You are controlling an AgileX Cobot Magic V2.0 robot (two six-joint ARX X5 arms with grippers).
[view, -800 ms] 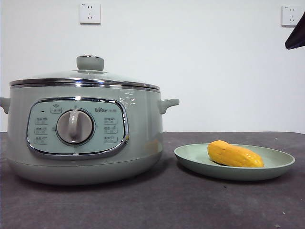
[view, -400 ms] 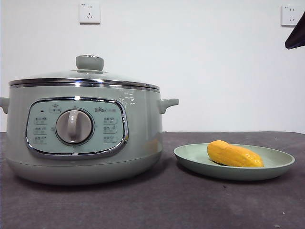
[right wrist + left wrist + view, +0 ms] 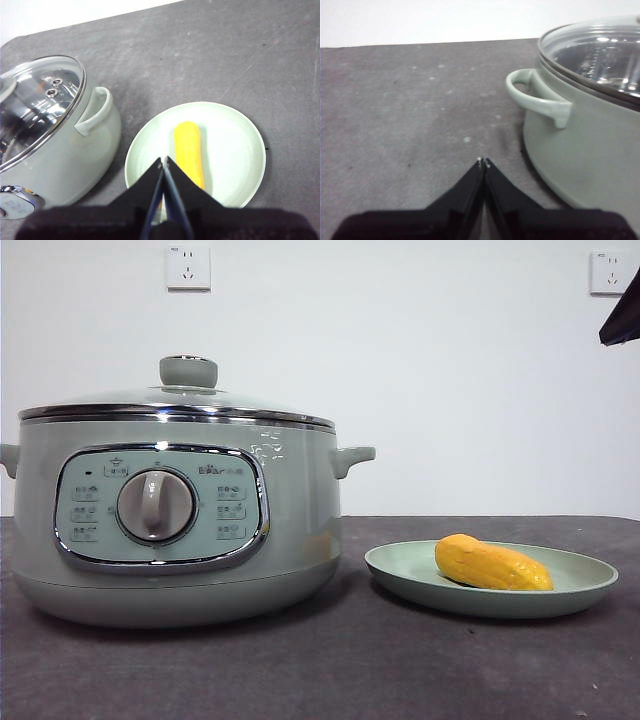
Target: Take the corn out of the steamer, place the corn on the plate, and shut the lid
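The sage-green steamer [image 3: 170, 530] stands at the left with its glass lid [image 3: 180, 400] seated on it, knob up. The yellow corn [image 3: 492, 564] lies on the pale green plate [image 3: 400, 570] to the steamer's right. In the right wrist view the corn [image 3: 189, 150] lies on the plate [image 3: 235, 145] beside the steamer [image 3: 55, 145]; my right gripper [image 3: 163, 161] is shut, empty, high above the plate. My left gripper [image 3: 483, 162] is shut, empty, over bare table beside the steamer's side handle [image 3: 537, 97]. A black tip [image 3: 622, 320] shows at the front view's top right corner.
The dark grey table [image 3: 330, 670] stretches in front of the steamer and plate. Two wall sockets [image 3: 188, 267] are on the white wall behind.
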